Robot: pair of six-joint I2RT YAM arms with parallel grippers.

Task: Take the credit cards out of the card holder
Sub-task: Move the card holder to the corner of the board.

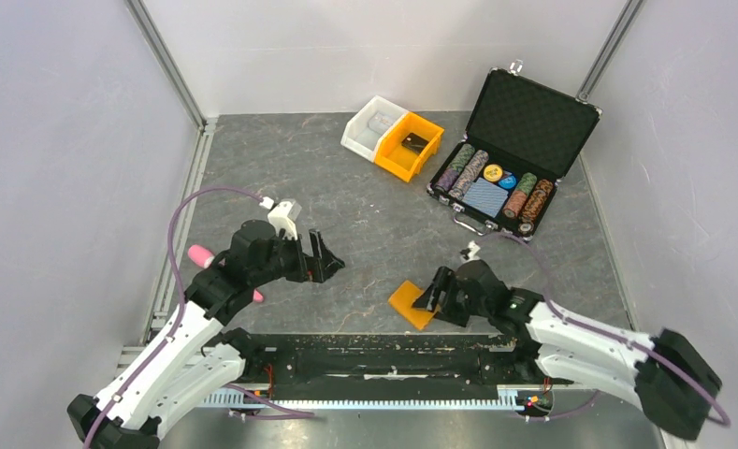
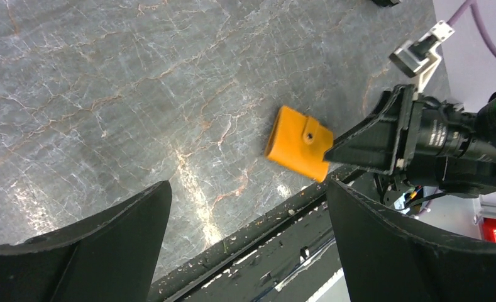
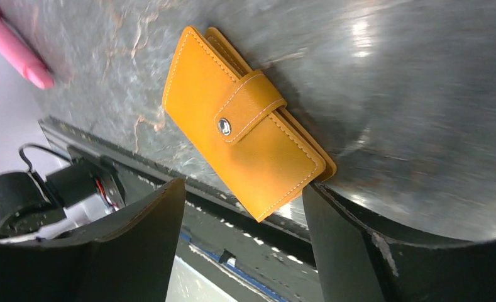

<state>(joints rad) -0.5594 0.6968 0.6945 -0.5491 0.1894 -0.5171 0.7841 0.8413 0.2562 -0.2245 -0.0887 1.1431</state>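
The flat orange-tan stitched card holder [image 3: 245,126] lies shut, snap strap fastened, close to the near edge of the dark grey marbled table [image 1: 346,187], right of centre (within either arm's reach). The right gripper [image 1: 432,297] straddles its near corner with jaws apart, nothing clamped, probably to pin or lift it. The left gripper [image 1: 323,257] hangs wide open and empty further left, likely free to undo the strap.

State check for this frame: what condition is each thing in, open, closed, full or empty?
card holder: closed, strap snapped, lying flat
chip case: open, lid up, chips inside
orange bin: holds one dark object
white bin: contents unclear
left gripper: jaws open, empty
right gripper: jaws open, either side of the card holder's end
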